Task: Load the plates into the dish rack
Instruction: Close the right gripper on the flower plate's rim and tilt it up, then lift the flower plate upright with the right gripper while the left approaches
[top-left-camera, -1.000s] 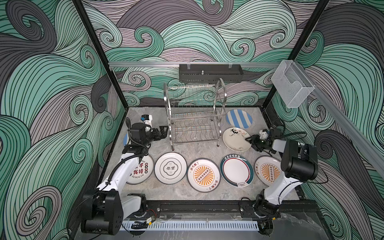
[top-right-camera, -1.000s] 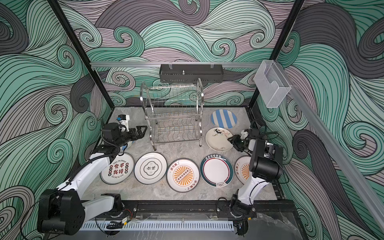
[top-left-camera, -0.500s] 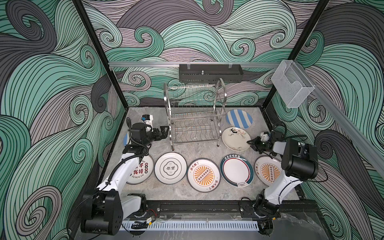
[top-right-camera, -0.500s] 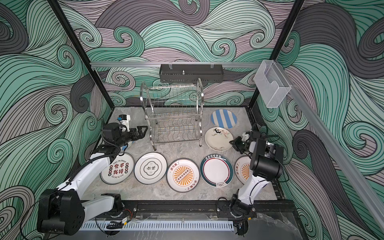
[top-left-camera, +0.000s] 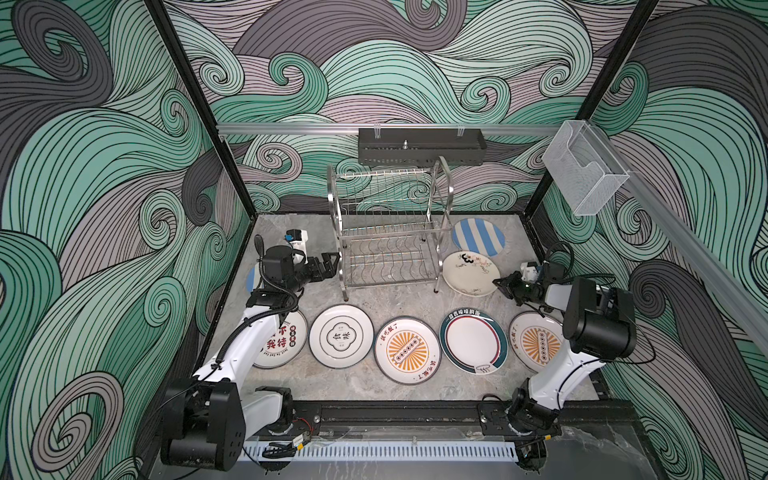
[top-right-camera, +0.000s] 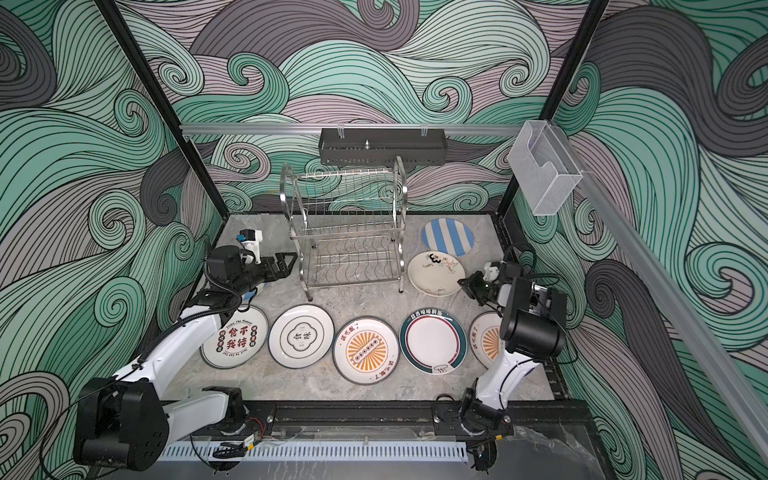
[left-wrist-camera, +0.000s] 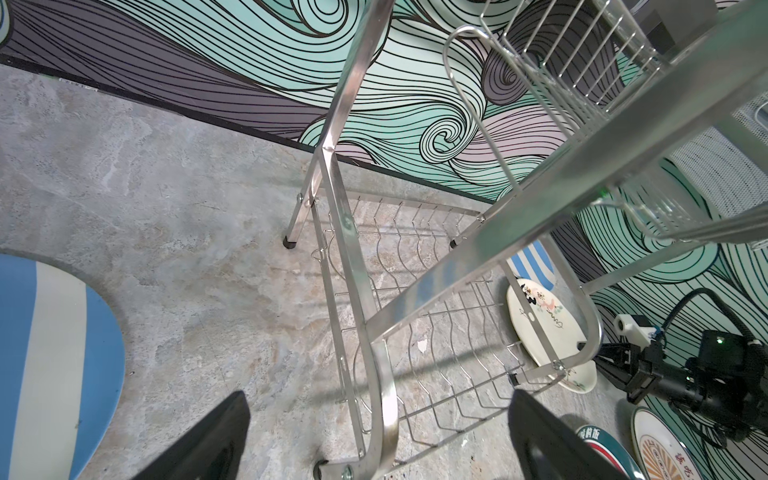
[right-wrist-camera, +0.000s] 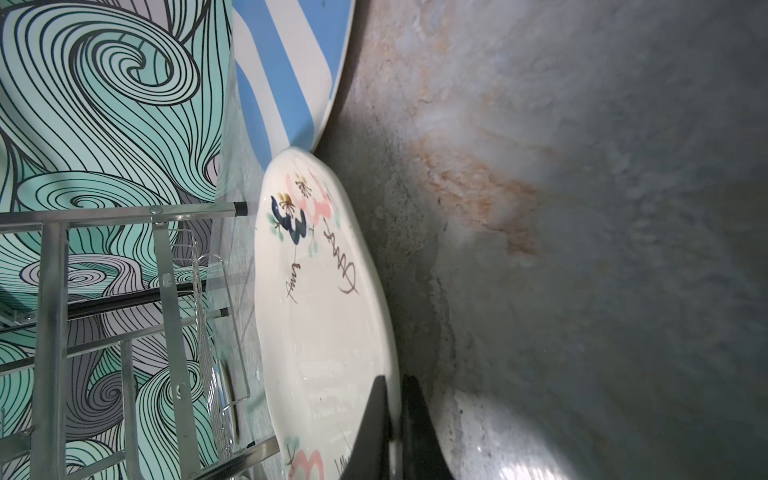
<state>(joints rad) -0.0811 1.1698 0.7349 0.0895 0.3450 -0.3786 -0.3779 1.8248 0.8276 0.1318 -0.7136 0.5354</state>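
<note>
Eight plates (top-left-camera: 340, 336), one dish rack (top-left-camera: 388, 226)

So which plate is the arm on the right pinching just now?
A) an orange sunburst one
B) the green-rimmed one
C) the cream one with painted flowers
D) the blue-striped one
C: in the right wrist view the right gripper is shut on the rim of the cream flowered plate, with one black finger on each side of it.
</note>
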